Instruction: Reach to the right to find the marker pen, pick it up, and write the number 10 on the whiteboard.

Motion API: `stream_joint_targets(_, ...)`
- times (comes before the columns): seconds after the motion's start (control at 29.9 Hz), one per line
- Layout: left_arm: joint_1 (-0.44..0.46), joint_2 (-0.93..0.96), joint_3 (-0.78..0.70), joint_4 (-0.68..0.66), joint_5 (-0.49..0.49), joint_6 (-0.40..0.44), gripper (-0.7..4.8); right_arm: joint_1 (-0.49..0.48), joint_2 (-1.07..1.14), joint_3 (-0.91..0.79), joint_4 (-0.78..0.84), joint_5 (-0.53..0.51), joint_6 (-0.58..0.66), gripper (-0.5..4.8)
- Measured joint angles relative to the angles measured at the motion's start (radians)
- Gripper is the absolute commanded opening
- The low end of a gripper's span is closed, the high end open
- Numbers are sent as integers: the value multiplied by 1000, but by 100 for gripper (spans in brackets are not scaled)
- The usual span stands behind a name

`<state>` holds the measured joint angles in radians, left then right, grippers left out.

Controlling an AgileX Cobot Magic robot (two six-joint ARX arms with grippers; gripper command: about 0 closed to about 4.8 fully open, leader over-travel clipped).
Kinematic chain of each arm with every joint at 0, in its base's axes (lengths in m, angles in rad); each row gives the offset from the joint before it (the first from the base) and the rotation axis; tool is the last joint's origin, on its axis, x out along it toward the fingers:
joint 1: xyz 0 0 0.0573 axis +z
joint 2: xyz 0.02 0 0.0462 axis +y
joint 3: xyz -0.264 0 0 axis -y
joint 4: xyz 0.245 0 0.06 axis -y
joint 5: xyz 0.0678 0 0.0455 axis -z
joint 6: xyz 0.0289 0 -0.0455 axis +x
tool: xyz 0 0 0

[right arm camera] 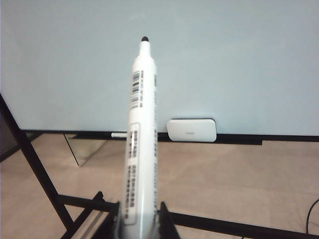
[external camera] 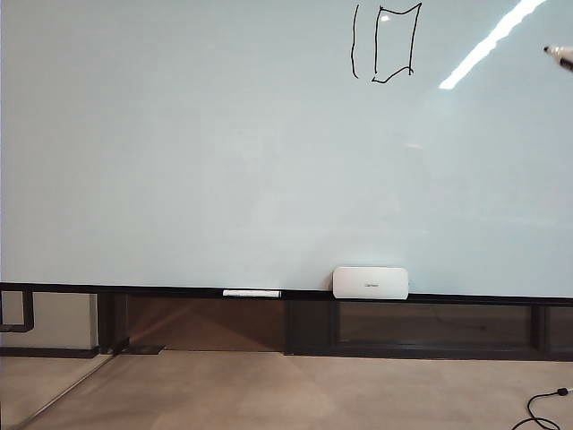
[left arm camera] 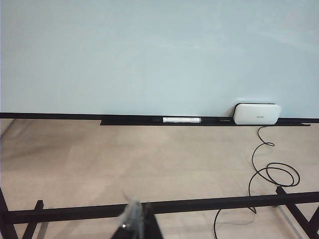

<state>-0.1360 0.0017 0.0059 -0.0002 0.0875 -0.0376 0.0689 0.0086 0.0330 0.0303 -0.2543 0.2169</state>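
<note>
One marker pen clamped in right gripper, tip clear of whiteboard | number 10 drawn upper right | left gripper low, away from board, closed and empty.

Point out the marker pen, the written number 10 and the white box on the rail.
marker pen (right arm camera: 140,149): right wrist view, on its barrel.
number 10 (external camera: 414,40): exterior view, on the zero's right stroke.
white box (external camera: 371,282): exterior view, on its front face.
</note>
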Motion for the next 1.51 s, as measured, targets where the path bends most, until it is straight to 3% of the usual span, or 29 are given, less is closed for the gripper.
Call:
stream_joint_targets(0.33, 0, 0, 0, -3, 0, 5, -6, -1, 0, -29, -53, 19, -58, -2)
stream_joint_targets(1.51, 0, 0, 0, -3, 0, 22, -6, -2, 0, -29, -68, 33, -61, -1)
